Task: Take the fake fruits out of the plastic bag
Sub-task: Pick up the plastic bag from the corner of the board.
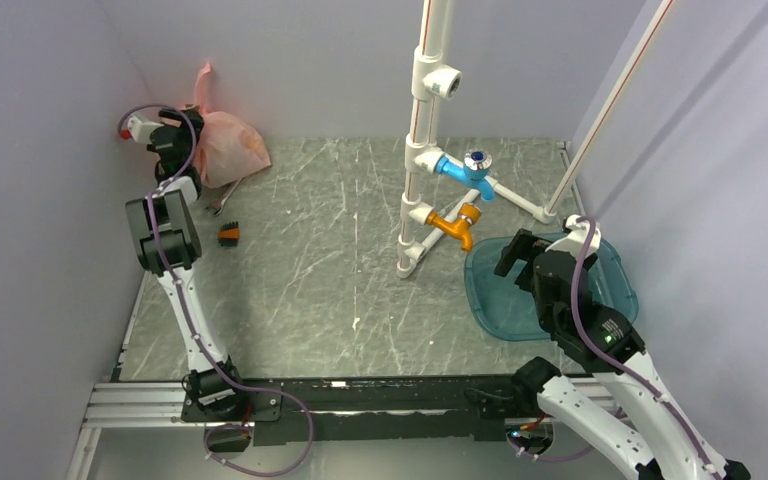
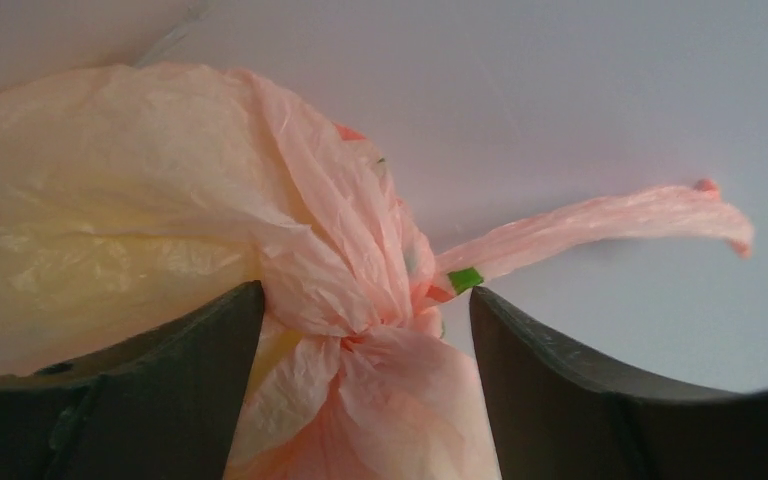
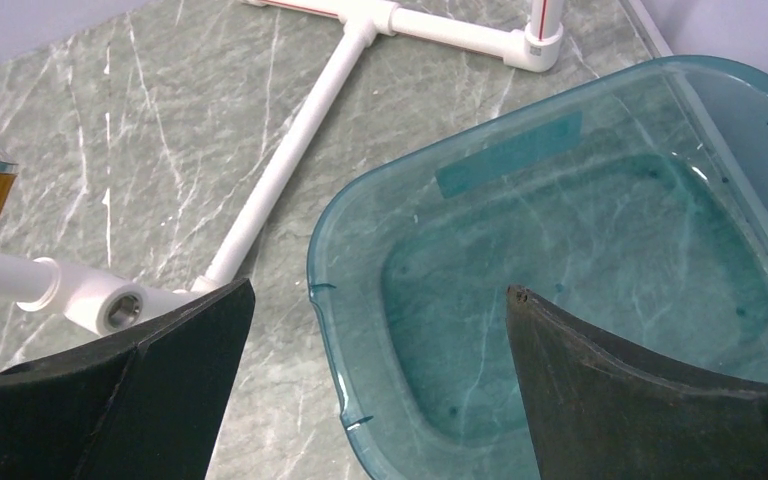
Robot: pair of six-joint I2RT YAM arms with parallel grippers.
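The pink plastic bag (image 1: 232, 150) lies knotted in the far left corner against the wall. My left gripper (image 1: 182, 135) is at the bag. In the left wrist view my left gripper (image 2: 365, 295) is open, with its jaws on either side of the bag's knot (image 2: 345, 300). A loop handle (image 2: 600, 220) sticks out to the right. The fake fruits are hidden inside the bag; only a pale yellow shape (image 2: 80, 250) shows through the plastic. My right gripper (image 1: 516, 254) is open and empty above the left rim of the teal tub, as the right wrist view (image 3: 380, 292) also shows.
A teal see-through tub (image 1: 482, 300) stands at the right, empty, its rim (image 3: 322, 270) below my right gripper. A white pipe stand (image 1: 420, 150) with a blue fitting (image 1: 465, 170) and an orange fitting (image 1: 455, 226) stands mid-table. A small orange-black object (image 1: 228, 234) lies near the left arm.
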